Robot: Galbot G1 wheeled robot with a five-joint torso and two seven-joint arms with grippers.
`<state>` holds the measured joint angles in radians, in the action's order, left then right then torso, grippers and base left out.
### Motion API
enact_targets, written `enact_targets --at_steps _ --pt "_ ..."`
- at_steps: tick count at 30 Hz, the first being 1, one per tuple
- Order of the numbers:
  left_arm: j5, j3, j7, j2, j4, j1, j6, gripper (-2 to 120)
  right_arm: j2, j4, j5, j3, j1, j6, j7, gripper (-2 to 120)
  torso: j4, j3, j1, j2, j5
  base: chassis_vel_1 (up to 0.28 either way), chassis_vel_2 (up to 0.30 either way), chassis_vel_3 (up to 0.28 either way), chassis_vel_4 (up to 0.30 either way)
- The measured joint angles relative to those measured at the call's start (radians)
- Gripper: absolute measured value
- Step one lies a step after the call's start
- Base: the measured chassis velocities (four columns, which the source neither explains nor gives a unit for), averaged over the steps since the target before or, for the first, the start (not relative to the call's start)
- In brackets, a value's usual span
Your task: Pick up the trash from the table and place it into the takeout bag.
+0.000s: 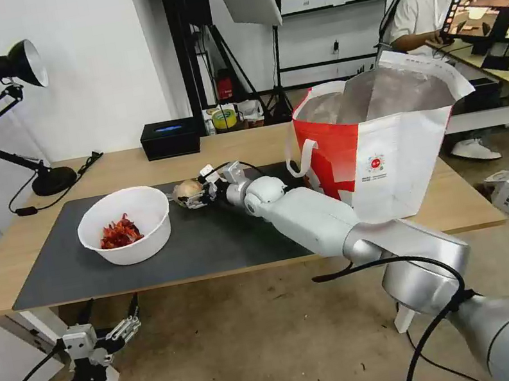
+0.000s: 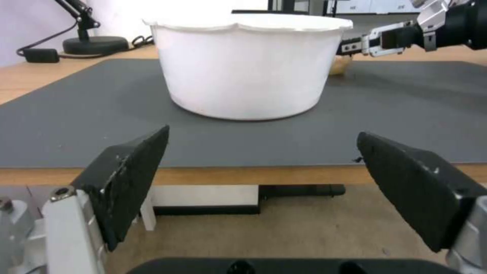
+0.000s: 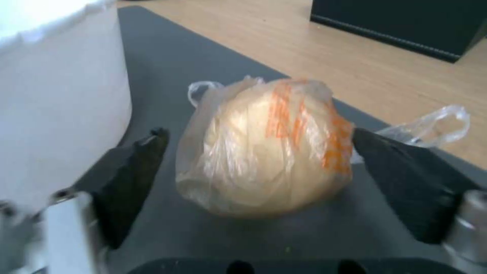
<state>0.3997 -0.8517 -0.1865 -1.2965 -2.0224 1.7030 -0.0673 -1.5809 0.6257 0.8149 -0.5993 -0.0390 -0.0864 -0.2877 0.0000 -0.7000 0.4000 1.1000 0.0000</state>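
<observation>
One beige lump (image 3: 269,152) in clear orange-printed wrap, between right gripper's (image 3: 258,167) spread jaws; left gripper (image 2: 264,179) released.

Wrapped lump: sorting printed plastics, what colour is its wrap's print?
Orange streaks on the clear wrap, best in right wrist view.

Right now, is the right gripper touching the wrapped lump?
Apart. The right wrist view shows the open right gripper straddling the lump, with grey mat visible beside one finger.

bowl (image 3: 56,95) blurred, cut by frame edge | black box (image 3: 406,26) cropped at top | takeout bag (image 1: 384,149) interior contents hidden | lump (image 2: 339,64) mostly behind bowl
</observation>
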Motion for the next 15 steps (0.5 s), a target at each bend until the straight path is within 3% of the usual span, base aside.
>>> enact_targets --at_steps 15 --pt "0.000 0.012 -0.002 -0.004 0.009 -0.004 -0.011 100 0.001 -0.003 0.002 0.007 -0.021 -0.006 -0.008 39 0.0000 0.000 0.000 0.000 0.0000 0.000 0.000 0.000 0.000"
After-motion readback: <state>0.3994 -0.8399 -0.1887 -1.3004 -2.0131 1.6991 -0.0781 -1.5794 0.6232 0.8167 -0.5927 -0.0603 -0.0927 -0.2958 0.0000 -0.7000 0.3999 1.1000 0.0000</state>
